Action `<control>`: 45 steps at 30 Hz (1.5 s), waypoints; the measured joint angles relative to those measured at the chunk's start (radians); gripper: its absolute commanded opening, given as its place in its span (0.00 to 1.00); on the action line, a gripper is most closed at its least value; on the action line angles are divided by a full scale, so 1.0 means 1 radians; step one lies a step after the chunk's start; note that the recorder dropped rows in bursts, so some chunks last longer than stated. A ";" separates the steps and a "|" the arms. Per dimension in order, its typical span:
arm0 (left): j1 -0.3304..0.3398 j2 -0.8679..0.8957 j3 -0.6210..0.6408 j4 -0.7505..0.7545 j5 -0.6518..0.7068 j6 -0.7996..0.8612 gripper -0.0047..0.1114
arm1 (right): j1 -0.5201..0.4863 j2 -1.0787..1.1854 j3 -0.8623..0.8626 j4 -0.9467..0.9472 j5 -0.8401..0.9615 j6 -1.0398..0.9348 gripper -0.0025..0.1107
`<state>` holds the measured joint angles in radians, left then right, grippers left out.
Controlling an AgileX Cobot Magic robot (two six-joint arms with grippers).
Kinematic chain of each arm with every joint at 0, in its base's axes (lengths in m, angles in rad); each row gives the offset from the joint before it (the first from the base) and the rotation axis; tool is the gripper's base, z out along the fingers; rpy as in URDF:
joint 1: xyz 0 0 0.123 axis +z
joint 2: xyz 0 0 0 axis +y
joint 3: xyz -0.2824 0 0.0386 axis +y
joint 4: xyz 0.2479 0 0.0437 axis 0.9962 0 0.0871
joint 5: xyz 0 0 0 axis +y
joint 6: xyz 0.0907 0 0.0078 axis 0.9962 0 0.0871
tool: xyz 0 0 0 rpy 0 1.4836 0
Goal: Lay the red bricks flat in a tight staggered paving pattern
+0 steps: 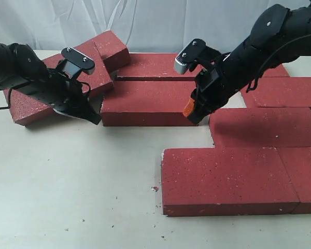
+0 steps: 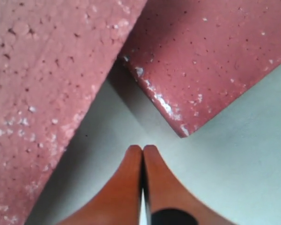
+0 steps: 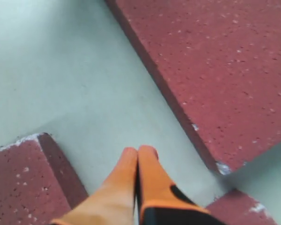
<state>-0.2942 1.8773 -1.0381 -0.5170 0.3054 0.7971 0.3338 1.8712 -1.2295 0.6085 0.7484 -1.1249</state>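
Several dark red bricks lie flat on the pale table: a front one, one behind it, a middle one and a back one. At the left, a skewed brick lies askew, with another tilted behind it. My left gripper is shut and empty, low over the table between the skewed brick and the middle brick's corner. My right gripper is shut and empty too, its orange fingertips over bare table by the middle brick's right end.
More bricks lie at the right edge and front right. A small red chip lies on the table by the front brick. A white sheet hangs behind the table. Bare table spreads across the front left.
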 measured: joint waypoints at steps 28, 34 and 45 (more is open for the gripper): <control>-0.092 0.069 -0.044 -0.004 -0.080 0.000 0.04 | 0.007 0.118 0.000 -0.035 -0.176 -0.026 0.02; -0.094 0.097 -0.045 -0.004 -0.117 0.000 0.04 | 0.007 0.124 0.000 -0.045 -0.178 -0.014 0.02; -0.094 0.116 -0.067 -0.036 -0.170 0.000 0.04 | 0.007 0.042 0.000 -0.099 -0.210 0.070 0.02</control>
<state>-0.3886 1.9932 -1.1046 -0.5535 0.1351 0.7971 0.3411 1.9134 -1.2295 0.5097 0.5380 -1.0549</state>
